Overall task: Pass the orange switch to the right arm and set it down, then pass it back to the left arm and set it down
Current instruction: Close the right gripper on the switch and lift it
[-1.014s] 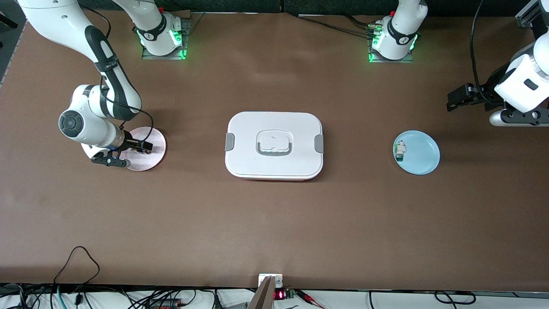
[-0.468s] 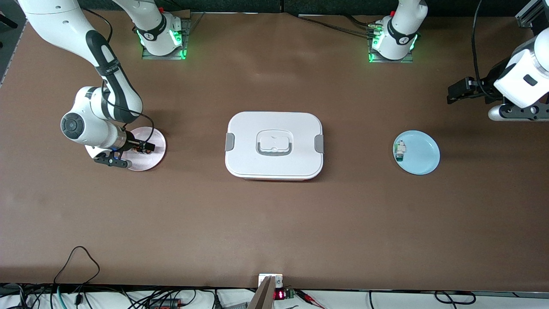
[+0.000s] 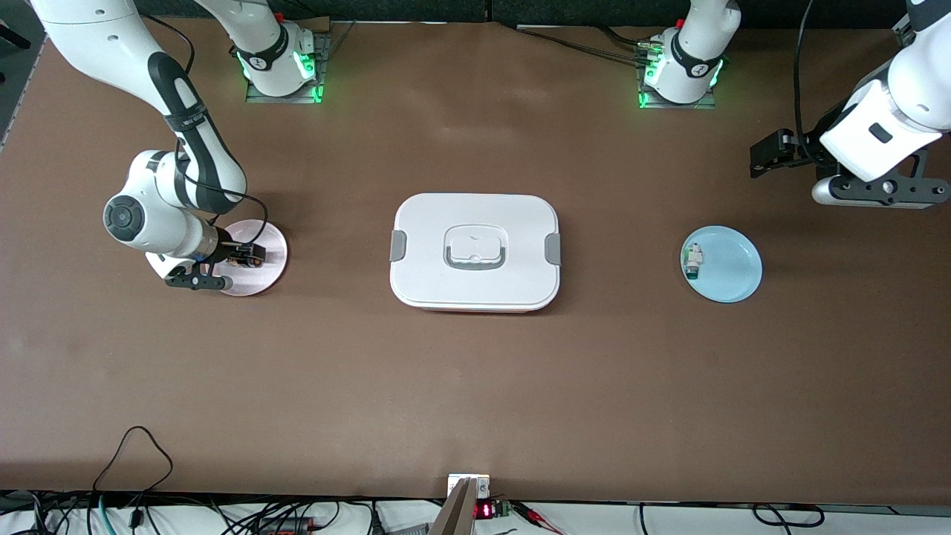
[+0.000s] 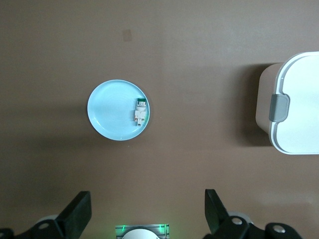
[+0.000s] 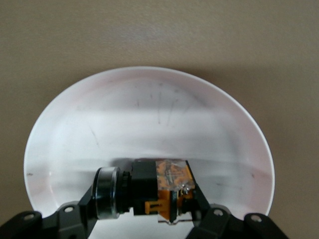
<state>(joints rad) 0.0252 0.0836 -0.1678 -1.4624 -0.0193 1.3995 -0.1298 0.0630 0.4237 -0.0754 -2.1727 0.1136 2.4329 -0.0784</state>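
From the front view I see the right gripper (image 3: 239,256) down at the pink plate (image 3: 271,267), near the table's right-arm end; it hides the part. The right wrist view resolves it: the orange switch (image 5: 149,189) lies on its side on the plate, a black body with an orange-marked block and a silver ring at one end, long axis spanning the gap between the fingers (image 5: 82,206), which press both ends. The left gripper (image 4: 144,214) hangs spread above the table's left-arm end, the blue plate (image 4: 107,112) in its view.

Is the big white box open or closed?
Closed. The white box has its lid on flat, with both grey side clips down against its sides.
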